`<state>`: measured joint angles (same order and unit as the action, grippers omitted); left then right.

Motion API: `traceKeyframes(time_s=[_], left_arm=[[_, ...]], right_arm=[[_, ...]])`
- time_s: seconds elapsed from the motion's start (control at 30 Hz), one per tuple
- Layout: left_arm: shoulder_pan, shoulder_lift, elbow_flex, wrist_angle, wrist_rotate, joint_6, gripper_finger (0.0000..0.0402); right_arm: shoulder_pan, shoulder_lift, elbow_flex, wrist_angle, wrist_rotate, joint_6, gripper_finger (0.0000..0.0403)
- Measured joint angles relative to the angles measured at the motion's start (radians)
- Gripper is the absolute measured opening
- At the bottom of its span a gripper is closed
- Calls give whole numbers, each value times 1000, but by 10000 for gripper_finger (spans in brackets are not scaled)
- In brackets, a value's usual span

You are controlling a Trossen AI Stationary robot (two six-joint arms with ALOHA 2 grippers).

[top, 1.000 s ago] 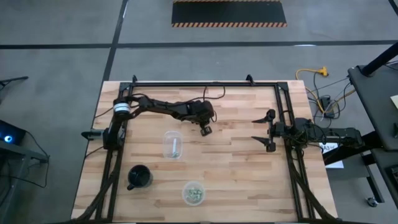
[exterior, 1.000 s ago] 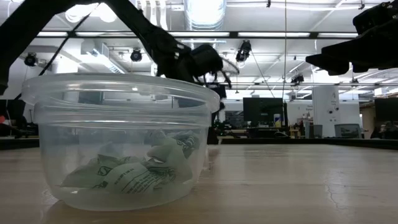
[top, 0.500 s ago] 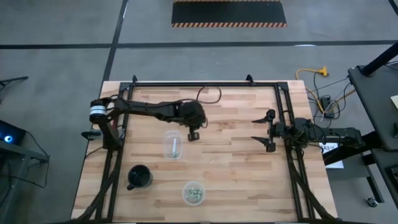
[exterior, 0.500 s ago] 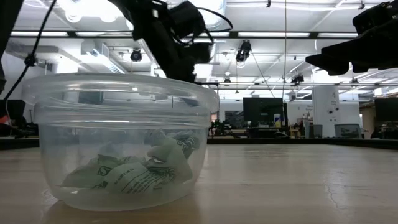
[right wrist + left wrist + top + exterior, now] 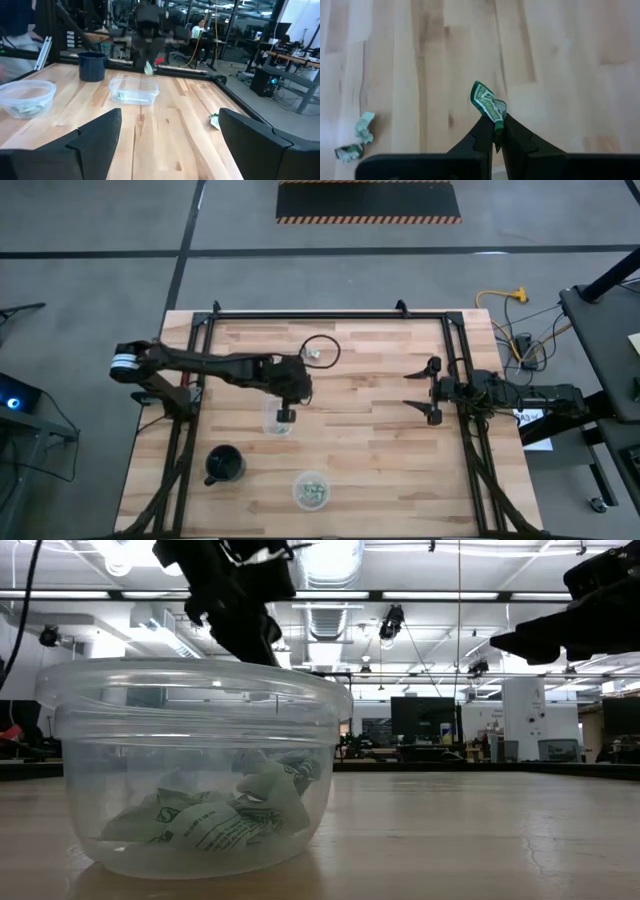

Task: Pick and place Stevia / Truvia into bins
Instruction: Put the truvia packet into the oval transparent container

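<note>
Swung back from mid-table, the left gripper (image 5: 284, 413) now hangs over the square bin (image 5: 277, 420), pinching by one edge a packet (image 5: 489, 104) that looks featherlight, crumpled and floppy.

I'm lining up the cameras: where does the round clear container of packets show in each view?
High view: the round container near the bottom, right of the black mug.
Low view: fills the left foreground.
Left wrist view: not in it.
Right wrist view: at the left edge.
Shared landmark: the left end effector, pinching a packet, shows in all four.
</note>
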<state>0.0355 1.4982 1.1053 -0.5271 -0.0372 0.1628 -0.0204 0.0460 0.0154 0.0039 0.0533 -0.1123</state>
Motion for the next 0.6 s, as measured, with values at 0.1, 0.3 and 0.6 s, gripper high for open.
traceKeyframes(time_s=[0.1,0.3,0.6], left_arm=[[-32,-31,-4,-23,1,-28,8],[-89,-97,-26,-119,5,-126,8],[-103,-158,-106,-156,0,-235,8]], right_arm=[[0,6,0,2,1,0,325],[0,13,0,0,0,0,325],[0,19,0,-1,0,0,325]])
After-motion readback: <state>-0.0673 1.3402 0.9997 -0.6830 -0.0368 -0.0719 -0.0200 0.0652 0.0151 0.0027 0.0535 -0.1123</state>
